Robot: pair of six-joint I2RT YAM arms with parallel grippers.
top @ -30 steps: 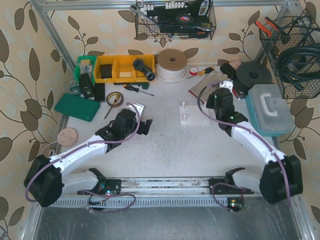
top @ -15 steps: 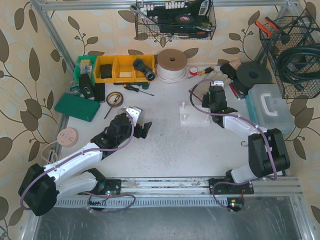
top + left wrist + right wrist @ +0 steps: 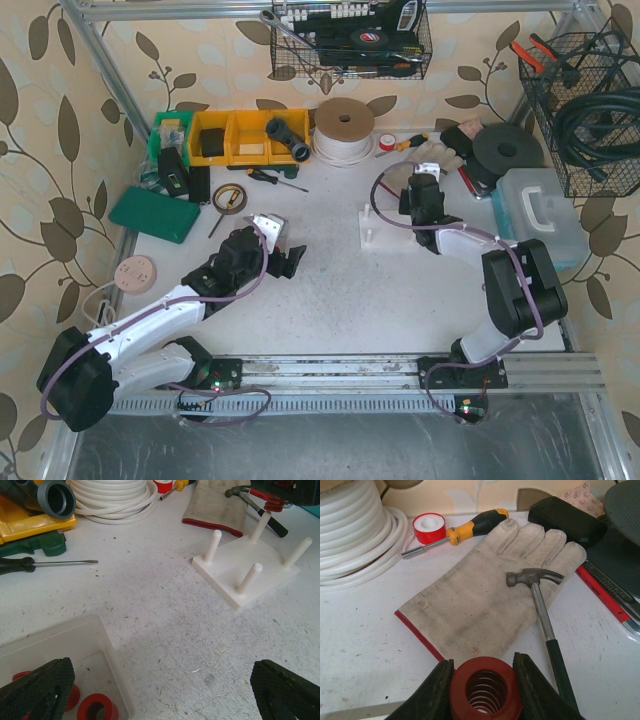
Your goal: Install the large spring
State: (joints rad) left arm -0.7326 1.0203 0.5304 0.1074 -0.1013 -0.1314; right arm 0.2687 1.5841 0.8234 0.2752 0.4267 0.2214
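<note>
Top view: high behind arm bases, looking down on worktop. Left wrist: low, near, faces peg block (also seen from top). Right wrist: close on glove, shared with left.

large spring runs off the bottom edge; from above the right hand hides it.

Counter: white, scuffed, speckled with debris.
- Just off centre toward 3 o'clock: white peg base, four upright pegs.
- 12 o'clock: hose coil.
- 11 o'clock: yellow bins, with a screwdriver just in front.
- 9 o'clock: green pad.
- 2 o'clock: glove, with a hammer partly across it.
- 3 o'clock: teal case.
</note>
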